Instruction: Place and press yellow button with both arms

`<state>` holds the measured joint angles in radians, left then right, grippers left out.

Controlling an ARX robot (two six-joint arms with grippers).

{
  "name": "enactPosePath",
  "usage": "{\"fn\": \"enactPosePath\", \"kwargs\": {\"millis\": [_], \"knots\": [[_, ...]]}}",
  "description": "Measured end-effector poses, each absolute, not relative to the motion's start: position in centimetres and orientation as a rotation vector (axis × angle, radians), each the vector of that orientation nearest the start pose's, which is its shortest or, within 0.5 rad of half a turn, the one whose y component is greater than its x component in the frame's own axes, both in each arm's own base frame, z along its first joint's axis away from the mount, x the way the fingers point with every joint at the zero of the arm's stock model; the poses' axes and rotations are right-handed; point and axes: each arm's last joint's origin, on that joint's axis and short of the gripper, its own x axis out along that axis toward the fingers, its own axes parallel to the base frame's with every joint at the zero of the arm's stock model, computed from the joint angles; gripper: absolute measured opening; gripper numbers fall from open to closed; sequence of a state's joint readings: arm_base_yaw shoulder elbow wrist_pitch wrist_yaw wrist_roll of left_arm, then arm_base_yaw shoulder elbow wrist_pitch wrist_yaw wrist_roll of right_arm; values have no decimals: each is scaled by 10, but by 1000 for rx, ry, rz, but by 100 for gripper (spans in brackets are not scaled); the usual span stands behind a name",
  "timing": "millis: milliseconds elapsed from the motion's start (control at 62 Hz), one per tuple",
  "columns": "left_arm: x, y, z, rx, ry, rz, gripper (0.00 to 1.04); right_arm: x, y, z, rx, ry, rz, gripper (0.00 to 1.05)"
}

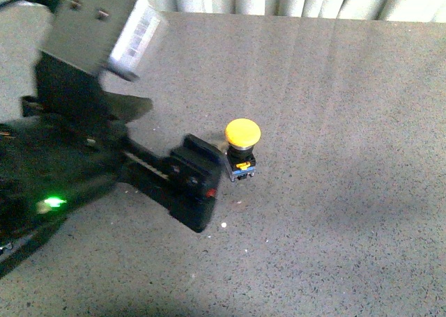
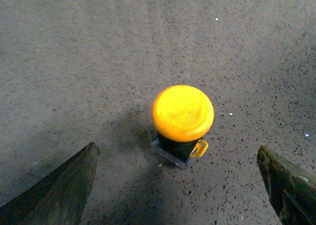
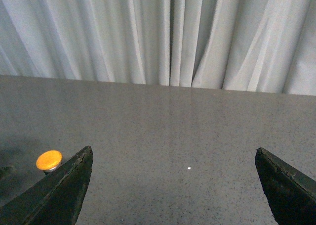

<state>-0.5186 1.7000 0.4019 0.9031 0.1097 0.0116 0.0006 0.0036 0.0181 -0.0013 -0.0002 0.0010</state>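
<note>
I see the yellow button (image 1: 242, 137) upright on the table (image 1: 334, 122), at 3 o'clock of my left gripper (image 1: 203, 183), whose jaws are wide apart. The right gripper (image 3: 173, 150) is spread too, facing the curtain (image 3: 163, 32).

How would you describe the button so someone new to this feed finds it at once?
Start from the grey speckled table in the front view, then find the left gripper, black and open, left of its middle. Just right of its tip stands the yellow button: a round yellow-orange cap on a black collar, the only bright-coloured thing on the table.
</note>
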Motion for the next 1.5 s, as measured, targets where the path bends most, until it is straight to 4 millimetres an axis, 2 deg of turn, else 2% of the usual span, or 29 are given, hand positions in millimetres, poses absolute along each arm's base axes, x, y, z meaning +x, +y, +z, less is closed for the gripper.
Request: {"fn": "enactPosePath", "kwargs": {"millis": [210, 242, 290, 339, 419, 516, 565, 629, 677, 758, 871, 1000, 1081, 1194, 1323, 1500], "knots": [[206, -79, 152, -186, 331, -558, 96, 97, 0, 169, 1, -13, 1, 96], [202, -72, 158, -184, 278, -499, 93, 97, 0, 169, 1, -13, 1, 96], [196, -57, 169, -148, 128, -301, 84, 97, 0, 169, 1, -13, 2, 96], [187, -40, 175, -93, 60, -131, 75, 97, 0, 169, 1, -13, 0, 96], [173, -19, 178, -55, 28, -5, 61, 97, 0, 169, 1, -13, -1, 96], [162, -14, 178, -28, 6, -8, 43, 97, 0, 169, 1, -13, 1, 96], [159, -13, 177, -21, 7, -9, 36, 97, -1, 169, 41, 127, -45, 96], [154, -7, 174, -17, 14, -23, 23, 103, -2, 172, 84, 396, -117, 96], [151, -3, 173, -15, 12, -15, 14, 112, -4, 176, 93, 473, -130, 96], [147, -1, 169, -14, -7, -2, 2, 128, -5, 186, 94, 472, -128, 96], [141, -1, 164, -11, 14, -5, 1, 161, -2, 203, 48, 440, -82, 96], [136, 0, 167, -11, 1, -3, 1, 201, 15, 204, -38, 483, 21, 96], [133, 0, 168, -11, -3, -3, 1, 230, 36, 200, -93, 526, 96, 96], [127, 0, 170, -11, -9, -3, 1, 279, 78, 189, -139, 630, 175, 95], [123, 0, 170, -11, -10, -3, 1, 300, 106, 181, -142, 692, 213, 75], [118, 0, 171, -11, -13, -4, 1, 304, 130, 178, -121, 732, 249, 48]]}}
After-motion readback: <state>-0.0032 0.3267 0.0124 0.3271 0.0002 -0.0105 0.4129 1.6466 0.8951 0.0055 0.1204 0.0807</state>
